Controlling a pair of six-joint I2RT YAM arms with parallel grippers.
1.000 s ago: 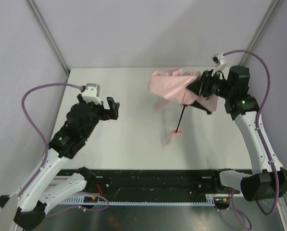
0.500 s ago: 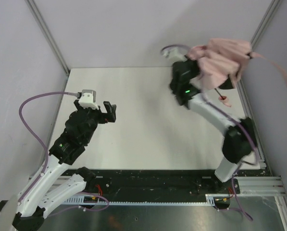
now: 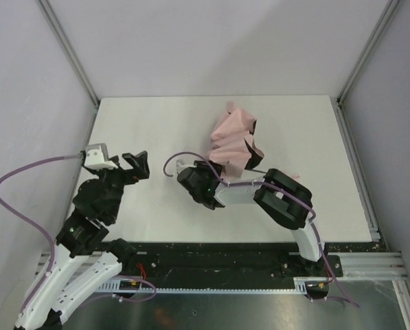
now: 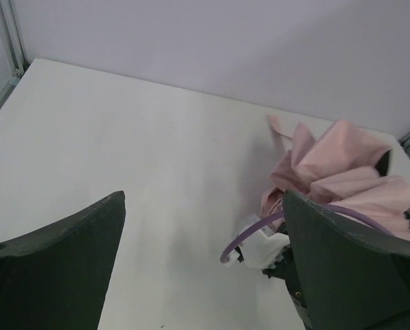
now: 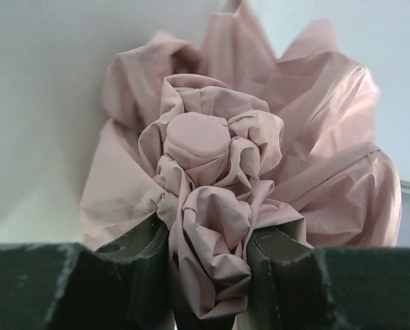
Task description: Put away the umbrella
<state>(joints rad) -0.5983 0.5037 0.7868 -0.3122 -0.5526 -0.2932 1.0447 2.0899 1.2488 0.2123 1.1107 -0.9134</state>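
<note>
At table (image 3: 150, 124) centre, R tool (image 5: 208, 271) pinches bunched umbrella (image 5: 259, 137), shaft partly visible; L tool (image 4: 205, 268) spread.

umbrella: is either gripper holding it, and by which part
The right gripper grips the umbrella by its bunched pink canopy fabric, beside the round top cap. The left gripper holds nothing.
</note>
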